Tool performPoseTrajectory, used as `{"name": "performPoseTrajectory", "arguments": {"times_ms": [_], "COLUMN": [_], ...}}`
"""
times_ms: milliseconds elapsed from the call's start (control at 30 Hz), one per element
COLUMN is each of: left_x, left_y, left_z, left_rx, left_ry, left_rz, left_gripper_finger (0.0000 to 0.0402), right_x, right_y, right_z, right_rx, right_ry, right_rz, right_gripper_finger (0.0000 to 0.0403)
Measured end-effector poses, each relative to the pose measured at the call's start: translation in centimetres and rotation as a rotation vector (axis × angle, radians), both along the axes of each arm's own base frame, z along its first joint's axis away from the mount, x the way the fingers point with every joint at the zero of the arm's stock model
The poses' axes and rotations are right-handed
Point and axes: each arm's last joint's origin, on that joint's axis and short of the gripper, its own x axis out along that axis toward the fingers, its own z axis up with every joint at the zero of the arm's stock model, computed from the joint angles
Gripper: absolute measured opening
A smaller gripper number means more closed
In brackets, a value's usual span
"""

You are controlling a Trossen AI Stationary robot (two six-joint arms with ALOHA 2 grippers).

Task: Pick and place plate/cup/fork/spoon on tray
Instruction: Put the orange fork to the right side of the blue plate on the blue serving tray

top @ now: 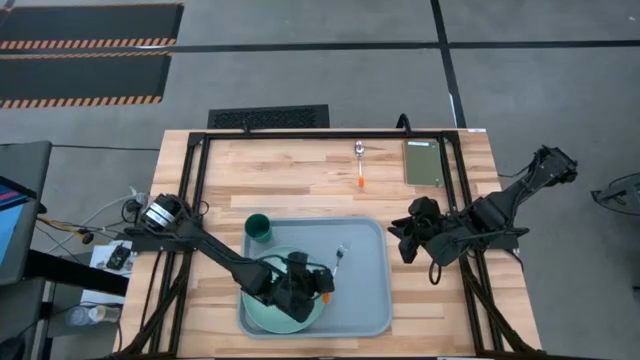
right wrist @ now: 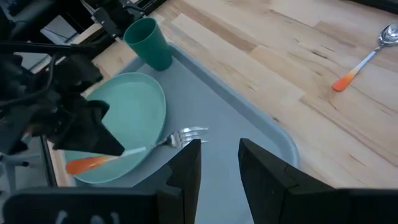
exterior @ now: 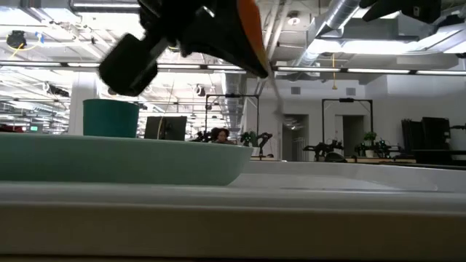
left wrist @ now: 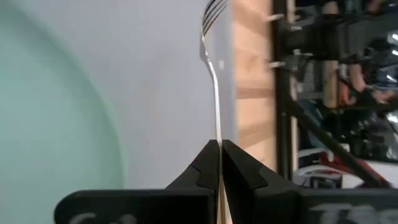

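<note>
The grey-blue tray (top: 365,300) lies at the table's near middle. The mint-green plate (top: 262,305) lies in its near-left part, and the teal cup (top: 258,228) stands upright in its far-left corner. My left gripper (top: 322,283) is over the plate's right edge, shut on the orange-handled fork (right wrist: 163,142). The fork's tines (top: 341,252) point toward the far right. The spoon (top: 360,165) lies flat on the wood near the far edge. My right gripper (top: 405,240) is open and empty, just right of the tray. My left gripper pinches the fork's metal shank (left wrist: 217,134) between its two fingers, just ahead of the orange handle (right wrist: 87,163). The fork runs crosswise to the fingers, handle out one side and tines out the other. It is above the tray floor, tilted with the tines (left wrist: 213,9) lower than the handle.
A flat olive-green block (top: 422,162) lies at the far right, beside the spoon. A black metal frame (top: 200,160) runs around the tabletop. Bare wood shows between the tray and the far edge. The tray's right half is bare.
</note>
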Motion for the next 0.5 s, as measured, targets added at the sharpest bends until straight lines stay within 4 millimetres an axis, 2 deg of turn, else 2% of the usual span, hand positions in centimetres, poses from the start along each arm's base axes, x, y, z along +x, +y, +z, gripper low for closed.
{"name": "performPoseTrajectory", "arguments": {"times_ms": [133, 300, 500], "left_x": [0.3, 0.5, 1.3], "left_y": [-0.7, -1.4, -1.9], "left_z": [-0.7, -0.6, -2.5], "left_rx": [-0.081, -0.195, -0.268], "left_ry": [-0.011, -0.087, -0.1], "left_rz": [0.053, 0.143, 0.218], "left_gripper_finger": [0.0, 0.0, 0.0], "right_x": [0.0, 0.0, 0.0], "right_y": [0.0, 0.0, 0.0], "right_z": [0.0, 0.0, 0.0], "right_rx": [-0.006, -0.023, -0.045], "right_ry": [0.003, 0.009, 0.017], "right_rz": [0.006, 0.021, 0.037], "right_gripper_finger": [0.0134, 0.0134, 0.0134]}}
